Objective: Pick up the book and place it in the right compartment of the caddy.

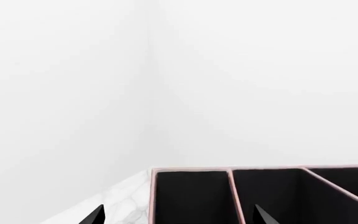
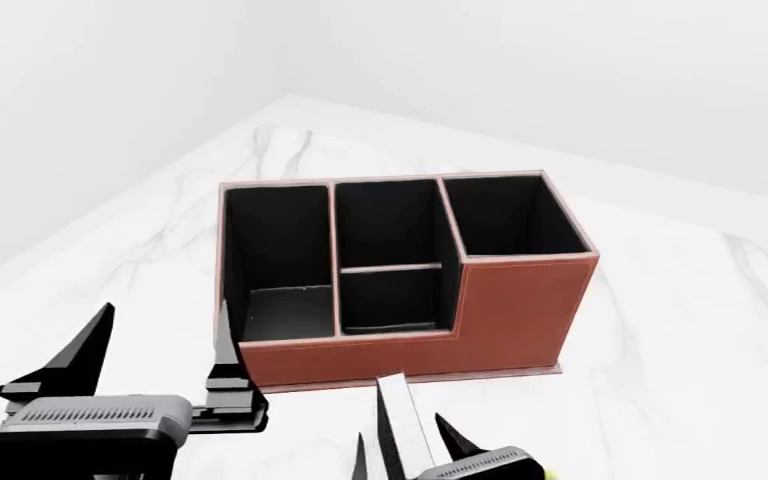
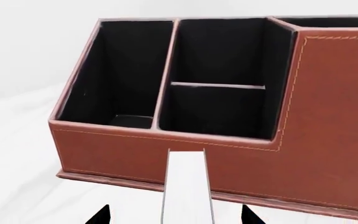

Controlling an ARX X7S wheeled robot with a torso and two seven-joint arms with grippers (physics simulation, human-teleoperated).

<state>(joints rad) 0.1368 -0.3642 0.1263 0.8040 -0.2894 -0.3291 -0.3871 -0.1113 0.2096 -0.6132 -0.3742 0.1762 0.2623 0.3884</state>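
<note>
Nearest in the head view, at 6 o'clock, the right gripper (image 2: 411, 440) is open around the book (image 2: 402, 425), upright on edge with its white page edges facing up, just in front of the caddy (image 2: 491, 320). At 8 o'clock the left gripper (image 2: 157, 345) hovers with its 2 fingers spread apart, holding nothing, beside the caddy's low front corner. The caddy stands on the white marble table (image 2: 704, 330) with 4 black-lined sections. Farthest, at 1 o'clock, the right compartment (image 2: 511, 215) sits behind the tallest front wall.
</note>
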